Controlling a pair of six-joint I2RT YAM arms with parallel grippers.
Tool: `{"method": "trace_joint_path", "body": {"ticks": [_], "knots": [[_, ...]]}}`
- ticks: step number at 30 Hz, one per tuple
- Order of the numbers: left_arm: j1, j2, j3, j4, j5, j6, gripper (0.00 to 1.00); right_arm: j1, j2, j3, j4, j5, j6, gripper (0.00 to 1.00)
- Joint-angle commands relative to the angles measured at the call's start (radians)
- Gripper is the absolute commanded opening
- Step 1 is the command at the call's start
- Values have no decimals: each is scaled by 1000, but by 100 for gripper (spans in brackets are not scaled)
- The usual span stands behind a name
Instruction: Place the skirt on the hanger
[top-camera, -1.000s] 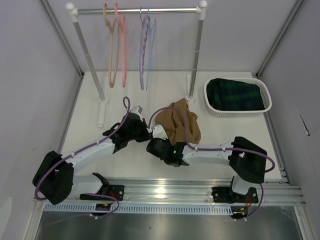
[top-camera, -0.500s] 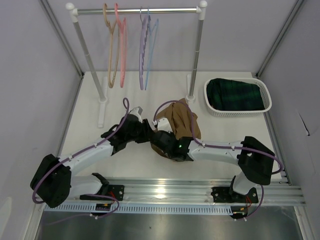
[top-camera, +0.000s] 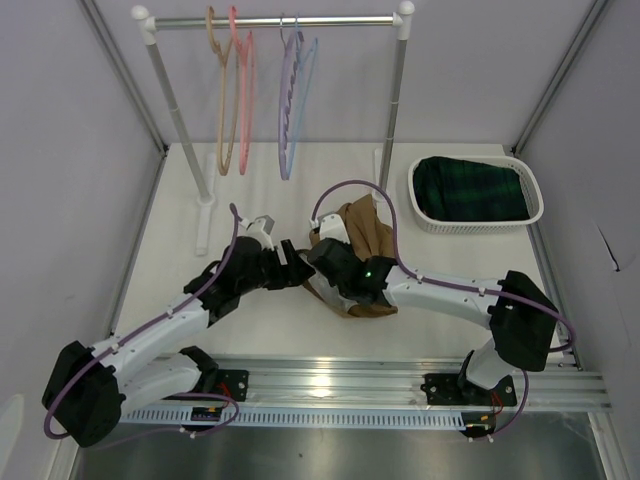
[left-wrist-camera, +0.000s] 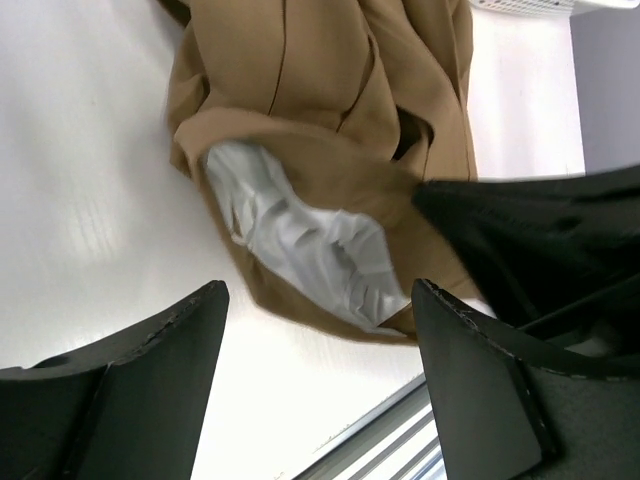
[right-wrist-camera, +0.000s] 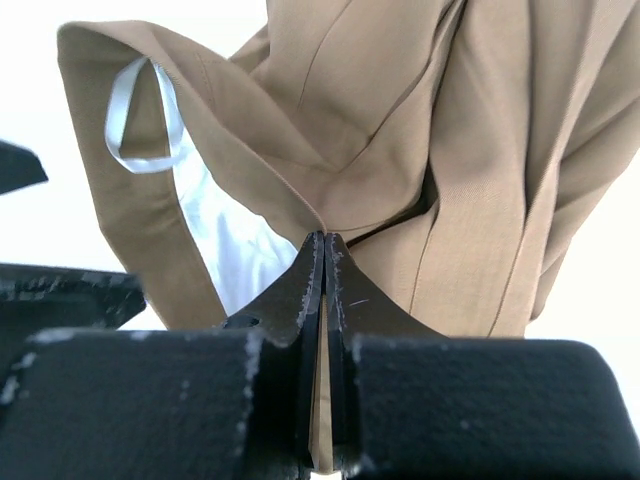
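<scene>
The tan-brown skirt (top-camera: 362, 238) lies crumpled on the table in front of the rack, its whitish lining (left-wrist-camera: 300, 240) showing in the open waist. My right gripper (right-wrist-camera: 325, 242) is shut on a fold of the skirt's (right-wrist-camera: 430, 150) edge; from above it (top-camera: 320, 262) sits at the skirt's left side. Just left of the cloth, my left gripper (left-wrist-camera: 315, 345) stands open and holds nothing, and in the top view it (top-camera: 296, 258) almost meets the right one. The pale lavender-blue hanger (top-camera: 303, 95) hangs on the rail (top-camera: 330, 20).
A scalloped lavender hanger (top-camera: 288, 100), a pink one (top-camera: 244, 100) and a tan one (top-camera: 226, 100) share the rail. The rack's right post (top-camera: 393, 110) stands just behind the skirt. A white basket (top-camera: 476, 226) at back right holds dark green plaid cloth (top-camera: 470, 190).
My left gripper has opened and let go of the skirt. The right gripper has shut on the skirt's edge and moved up and back with it.
</scene>
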Motion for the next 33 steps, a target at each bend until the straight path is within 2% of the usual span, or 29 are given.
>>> {"method": "trace_joint_path", "body": {"ticks": [1,6,12,15,18,19,22,25,30,33], "knots": [[0,-39,-51,-4,-20,6,80,-17,-55,66,0,42,-29,0],[-10,-8,-96,59,-9,-13,79,-21,-57,95,-5,24,-39,0],[-27,88,-64,153,-10,-7,79,-23,-51,106,-14,16,-46,0],[-32,160,-49,170,-15,6,70,-41,-43,106,-8,13,-49,0],[-35,216,-59,182,-17,4,46,-79,-39,112,12,-16,-61,0],[-33,222,-64,183,-18,-1,31,-89,-39,115,15,-25,-65,0],[-36,211,-96,188,-24,-14,10,-127,-37,132,26,-44,-88,0],[-35,179,-124,179,-33,-21,1,-161,-25,161,35,-70,-111,0],[-36,150,-130,153,-36,-11,2,-182,17,187,52,-107,-133,0],[-35,124,-125,147,-46,9,27,-179,44,198,58,-140,-131,0]]}}
